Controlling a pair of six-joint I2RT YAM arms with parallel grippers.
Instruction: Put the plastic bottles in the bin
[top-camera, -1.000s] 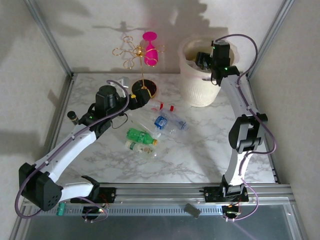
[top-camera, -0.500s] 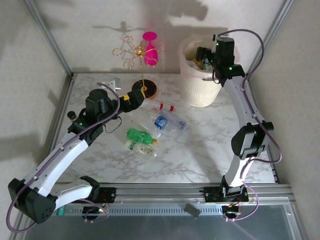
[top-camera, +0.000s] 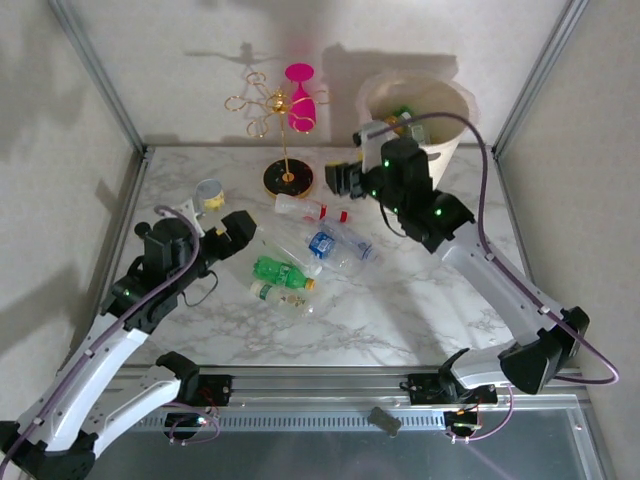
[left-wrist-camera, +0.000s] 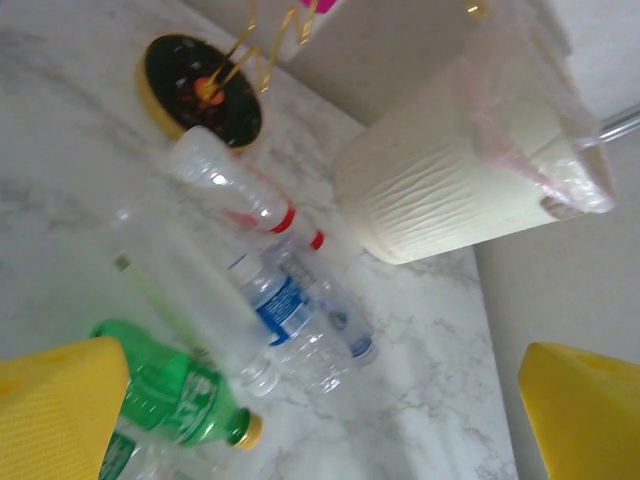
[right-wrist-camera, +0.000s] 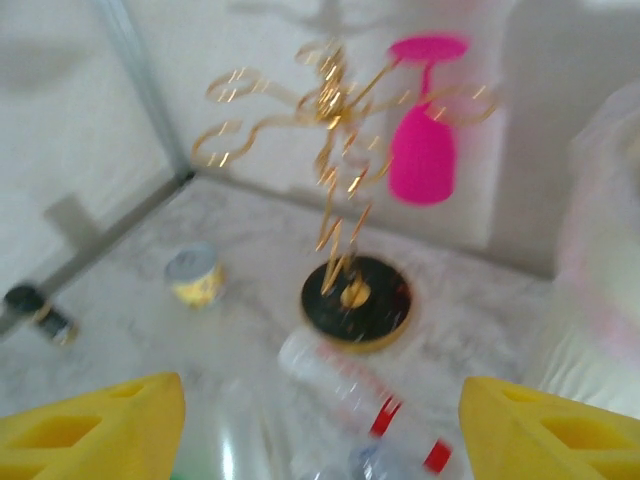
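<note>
Top external: the open, empty right gripper has swung from the big cream plastic bin towards more small plastic bottles; left gripper open too.

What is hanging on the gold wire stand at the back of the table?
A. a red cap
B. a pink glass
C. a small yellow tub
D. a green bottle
B: a pink glass hangs upside down from an arm of the gold wire stand.
</note>
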